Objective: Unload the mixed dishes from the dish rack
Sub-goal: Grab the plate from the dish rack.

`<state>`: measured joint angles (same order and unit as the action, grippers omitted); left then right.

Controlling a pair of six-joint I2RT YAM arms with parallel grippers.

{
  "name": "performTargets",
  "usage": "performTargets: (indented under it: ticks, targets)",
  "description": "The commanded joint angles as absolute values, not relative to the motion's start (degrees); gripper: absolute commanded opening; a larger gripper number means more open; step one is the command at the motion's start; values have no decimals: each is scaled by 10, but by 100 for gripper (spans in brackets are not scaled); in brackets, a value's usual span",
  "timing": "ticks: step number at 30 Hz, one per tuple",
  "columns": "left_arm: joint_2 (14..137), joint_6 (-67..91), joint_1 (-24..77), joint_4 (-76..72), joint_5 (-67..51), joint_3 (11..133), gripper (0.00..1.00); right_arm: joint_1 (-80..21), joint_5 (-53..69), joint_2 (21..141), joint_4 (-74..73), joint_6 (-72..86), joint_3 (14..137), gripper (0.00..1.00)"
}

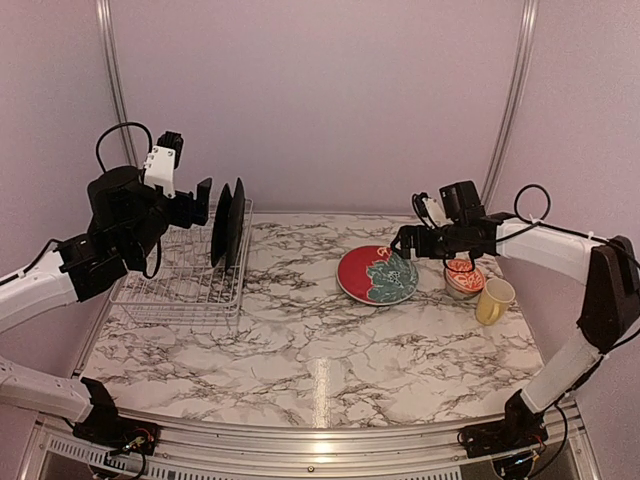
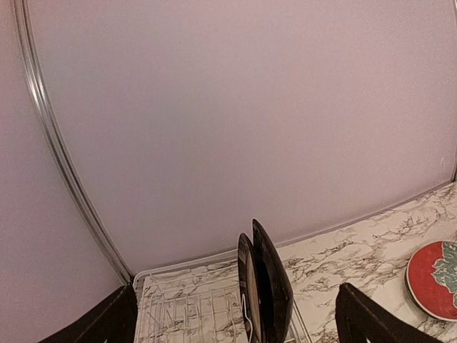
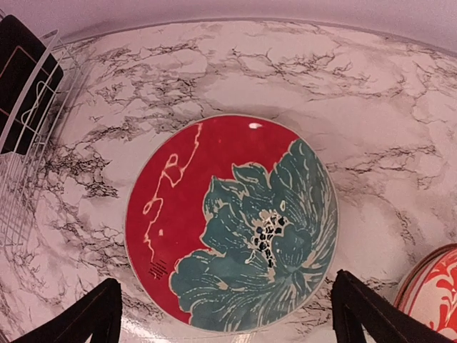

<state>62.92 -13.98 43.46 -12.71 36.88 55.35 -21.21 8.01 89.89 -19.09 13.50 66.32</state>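
Left arm: the left gripper point(image 1: 204, 200) is hovering above the far part of the dish rack point(image 1: 180, 290), just to the left of the black plates point(image 1: 230, 222). Its jaws are standing spread wide and are holding nothing. In the left wrist view the two dark fingers point(image 2: 107, 321) are showing at the bottom corners, with the plates' upper edges rising between them, further off.

Dish rack: it is sitting on the left side of the marble table point(image 1: 300, 360). The two black plates are standing upright on edge, close together, at its far right corner. No other dishes are showing in it.

Centre right: the red plate with teal leaves point(image 1: 378, 275) is lying flat on the table, well apart from the rack.

Right arm: the right gripper point(image 1: 405, 243) is hanging over the far right edge of the red plate. Its jaws are spread, flanking the plate in the wrist view and gripping nothing.

Far right: the small red-and-white patterned bowl point(image 1: 464, 278) is resting on the table just right of the red plate. The yellow mug point(image 1: 494, 300) is standing just beside the bowl, on its near right side; whether they are touching cannot be told.
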Motion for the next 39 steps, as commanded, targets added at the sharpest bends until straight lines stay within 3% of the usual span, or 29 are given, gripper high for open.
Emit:
performTargets:
  ticks: [1,13,18,24,30,36,39]
  targets:
    - [620,-95,393,-120,331,561,99,-217,126,863,-145,141,640,98]
    - [652,-40,312,-80,250,591,99,-214,146,800,-67,212,591,99]
    - [687,-4,309,-71,205,609,99,-143,355,805,54,311,538,99]
    - [740,56,303,7,168,677,99,-213,215,790,-84,206,611,99]
    - [790,167,251,80,65,716,99,-223,202,759,-96,209,611,99]
    - [819,243,216,54,-40,705,99,-223,209,722,-68,226,574,99]
    - [856,235,214,67,-42,731,93,-224,220,718,-71,226,568,98]
